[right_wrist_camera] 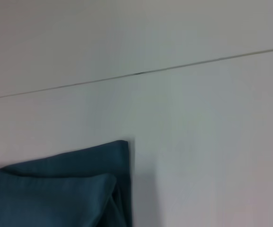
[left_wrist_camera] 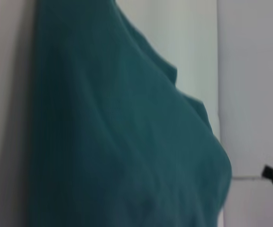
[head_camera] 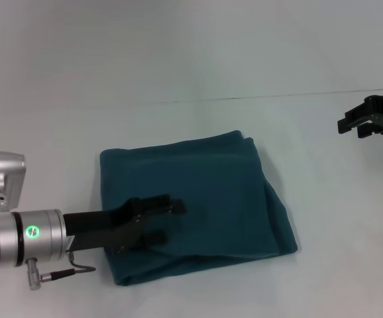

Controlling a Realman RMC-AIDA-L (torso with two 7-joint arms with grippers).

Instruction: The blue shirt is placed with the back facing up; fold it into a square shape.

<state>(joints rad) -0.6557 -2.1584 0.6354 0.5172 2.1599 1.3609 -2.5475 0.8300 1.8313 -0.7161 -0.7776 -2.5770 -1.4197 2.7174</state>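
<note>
Jaws first: on my left gripper [head_camera: 162, 222] they are spread apart, one black finger toward the far side and one toward me, hanging over the near-left part of the blue shirt [head_camera: 205, 199] with nothing pinched between them. Whether the tips brush the cloth or float just above it I cannot tell. From the left wrist view the shirt [left_wrist_camera: 122, 132] fills most of the frame, lying smooth with soft ridges.

Outward from there, the shirt sits mid-counter as a compact, roughly square bundle of stacked layers, its far-right corner showing doubled edges in the right wrist view [right_wrist_camera: 70, 189]. The near edge at six o'clock bulges slightly and the right side sags outward.

My right gripper [head_camera: 374, 118] hangs well apart at about two o'clock, above the bare white counter [head_camera: 191, 59]; its jaws are part open.

I judge the folding essentially finished, and this is the tidying or release stage. Next calls for lifting my left arm clear without dragging the top layer, perhaps squaring the loose right edge.
</note>
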